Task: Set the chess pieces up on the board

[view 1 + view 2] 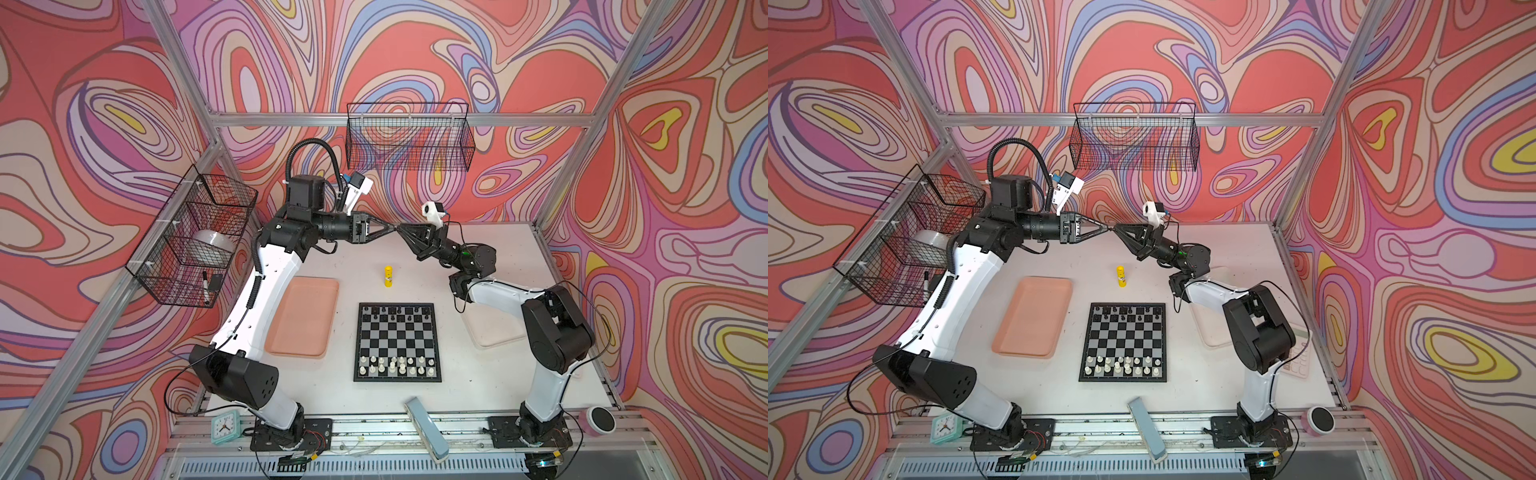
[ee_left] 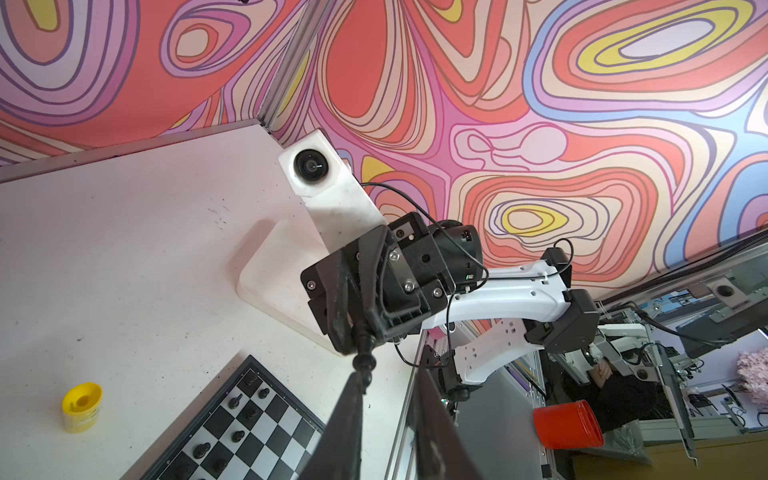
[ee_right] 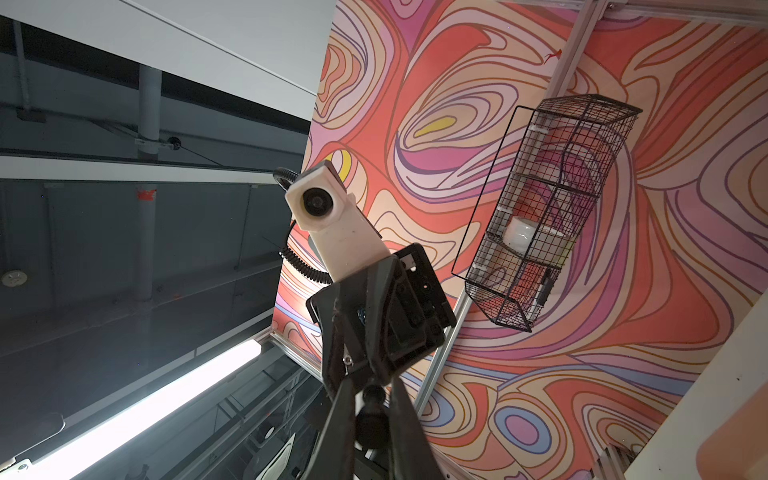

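Two robot arms meet tip to tip in the air above the 12 o'clock end of a white table (image 1: 415, 407), with a single black chessman (image 2: 362, 358) between them. The right gripper (image 1: 400, 227) is clamped on the piece: in the right wrist view its two fingers flank the dark, rounded body on both sides. The left gripper (image 1: 390, 227) faces it head-on with its fingers a little parted. In the left wrist view the free end of the chessman lies against one finger (image 2: 353, 415), while the other finger stands clear of it. The kind of piece cannot be told.

Below them, at the middle of the table, the chessboard (image 1: 397, 340) lies flat and square to the arms. Black men (image 1: 392, 310) stand in the two rows along its 12 o'clock edge. Cream-white men (image 1: 392, 365) stand in the two rows along its 6 o'clock edge, some of them off the centres of their squares.

A yellow glue stick (image 1: 388, 276) stands upright at 12 o'clock from the board, between it and the raised grippers. A pink tray (image 1: 303, 316) lies at 9 o'clock. A white tray (image 1: 494, 332) lies at 3 o'clock, partly under the right arm.
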You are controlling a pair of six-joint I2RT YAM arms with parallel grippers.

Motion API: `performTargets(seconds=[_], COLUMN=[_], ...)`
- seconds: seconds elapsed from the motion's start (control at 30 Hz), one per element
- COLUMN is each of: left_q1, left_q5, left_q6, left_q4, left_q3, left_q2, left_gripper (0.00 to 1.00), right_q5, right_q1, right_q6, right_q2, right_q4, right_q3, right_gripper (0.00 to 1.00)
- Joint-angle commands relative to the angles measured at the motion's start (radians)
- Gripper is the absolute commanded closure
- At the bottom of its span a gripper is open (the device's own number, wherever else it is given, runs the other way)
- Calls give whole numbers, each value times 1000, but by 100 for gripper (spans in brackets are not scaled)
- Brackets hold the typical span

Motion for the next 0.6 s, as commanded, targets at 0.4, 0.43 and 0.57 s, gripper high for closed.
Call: performTargets(seconds=[0.4, 0.43, 0.57], left_q1=[-10, -10, -11], left_q5=[18, 19, 22], left_q6=[1, 2, 1], left_q4=[28, 29, 28], left_q3=[2, 2, 5], left_q2=[27, 27, 27], left_gripper=[75, 76, 83], right_q5=[0, 0, 3], right_q1=[0, 0, 0], right_q6=[-15, -14, -17], right_q2=[-23, -22, -20], right_q4=[21, 21, 21], right_q3=[-11, -11, -13], right_gripper=[92, 92, 92])
